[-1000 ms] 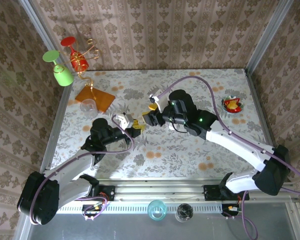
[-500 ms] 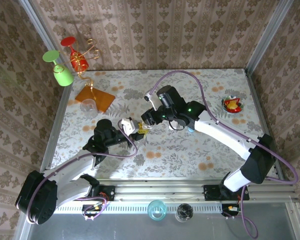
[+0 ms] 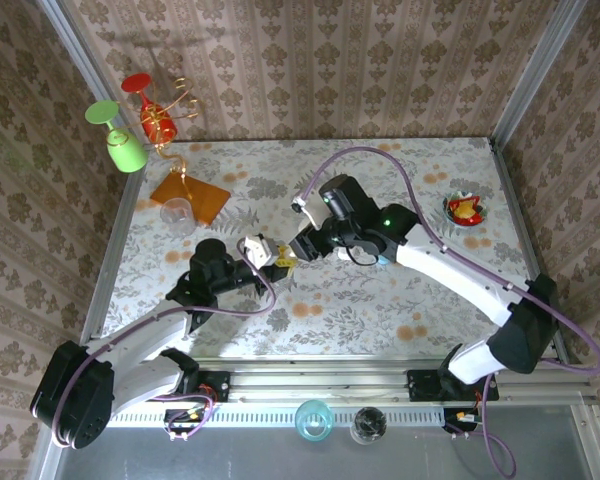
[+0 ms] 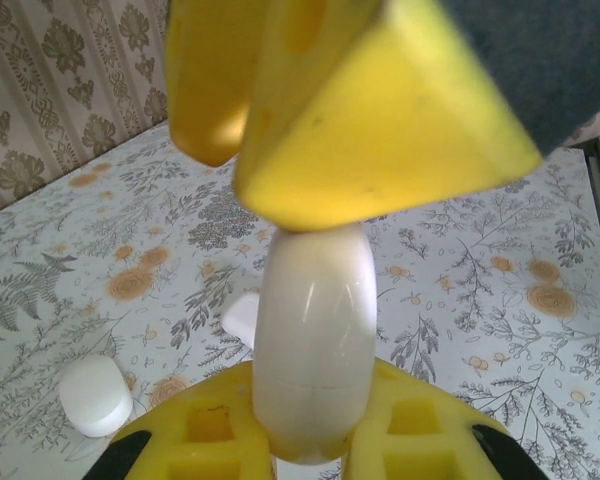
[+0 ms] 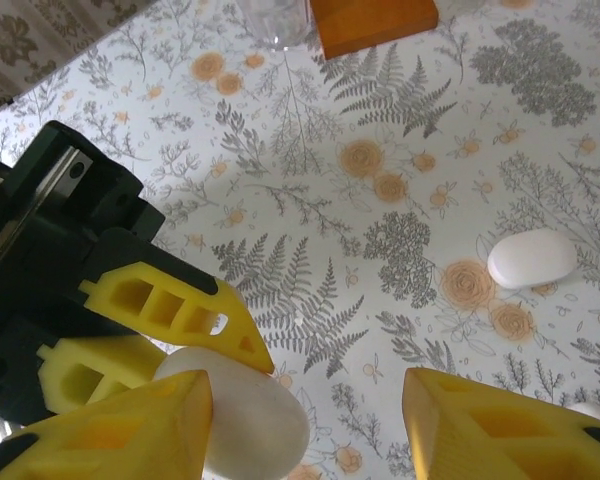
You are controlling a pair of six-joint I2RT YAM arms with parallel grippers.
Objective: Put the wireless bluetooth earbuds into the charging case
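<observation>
My left gripper [image 4: 310, 445] is shut on a white pebble-shaped charging case [image 4: 315, 340], which stands upright between its yellow fingers [image 4: 205, 425]. In the top view the left gripper [image 3: 276, 261] meets my right gripper [image 3: 299, 246] at mid-table. The right gripper [image 5: 310, 395] is partly open. Its left finger [image 5: 110, 430] rests against the top of the case [image 5: 245, 415], and its right finger [image 5: 500, 430] hangs over bare table. A small white bit [image 4: 242, 318] lies on the table behind the case; I cannot tell whether it is an earbud.
A second white pebble case [image 5: 532, 258] lies on the floral tablecloth; it shows again at the left wrist view's lower left [image 4: 95, 395]. An orange block [image 3: 190, 197] and a clear glass [image 3: 177, 213] stand at the back left. A red dish [image 3: 465, 209] sits at the back right.
The left gripper held the case almost still. The right arm came down and turned, and its gripper now sits against the top of the case.
</observation>
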